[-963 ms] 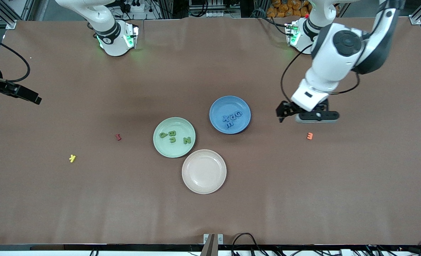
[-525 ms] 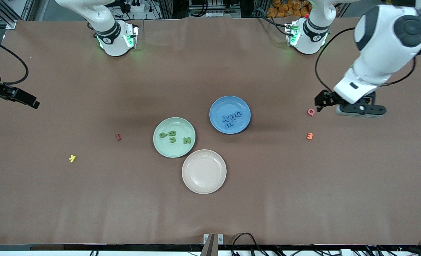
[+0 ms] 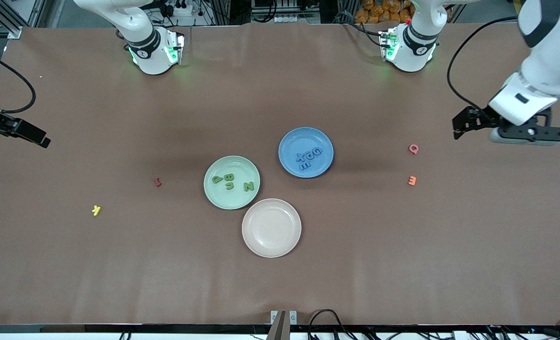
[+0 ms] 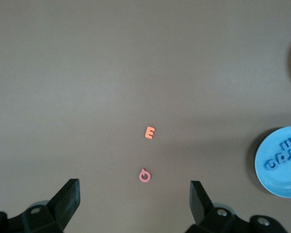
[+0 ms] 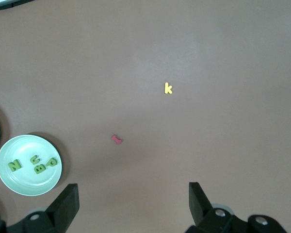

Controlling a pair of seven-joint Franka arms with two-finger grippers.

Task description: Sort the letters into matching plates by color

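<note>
With four green letters (image 3: 231,182) on the mint plate (image 3: 216,196) and four blue letters (image 3: 309,158) on the blue plate (image 3: 291,141), sorting looks partly done; the left gripper (image 4: 135,201) and right gripper (image 5: 133,204) hang open and empty.

Brown counter (image 3: 402,264) carries three plates clustered mid-counter: green plate (image 3: 218,198), blue plate (image 3: 291,141), beige plate (image 3: 271,228). Loose letters on counter: yellow K (image 3: 96,210), red letter (image 3: 157,182), pink Q (image 3: 413,149), orange E (image 3: 412,180).

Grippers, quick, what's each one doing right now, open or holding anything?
Left gripper: open, empty, over bare table at the left arm's end.
Right gripper: open, empty, at the right arm's end.
</note>
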